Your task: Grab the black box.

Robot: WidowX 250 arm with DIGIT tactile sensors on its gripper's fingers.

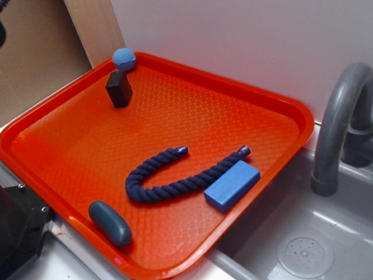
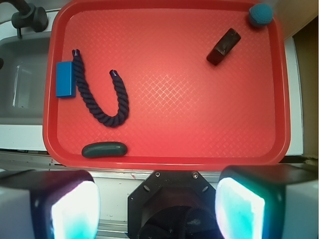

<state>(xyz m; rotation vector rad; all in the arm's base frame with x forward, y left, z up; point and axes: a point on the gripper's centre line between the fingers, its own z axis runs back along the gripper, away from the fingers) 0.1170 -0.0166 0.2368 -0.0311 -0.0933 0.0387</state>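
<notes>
The tool (image 2: 157,204) is hanging wide open and empty; the small matte black rectangular box (image 2: 224,46) is lying far ahead to its right, so it is needing a long reach forward.

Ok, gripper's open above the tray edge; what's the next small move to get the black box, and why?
Probably move forward and to the right, toward the far right corner. The small matte black rectangular block stands there beside the light-blue ball, far from the open gripper, which hangs over the red tray's near rim.
</notes>
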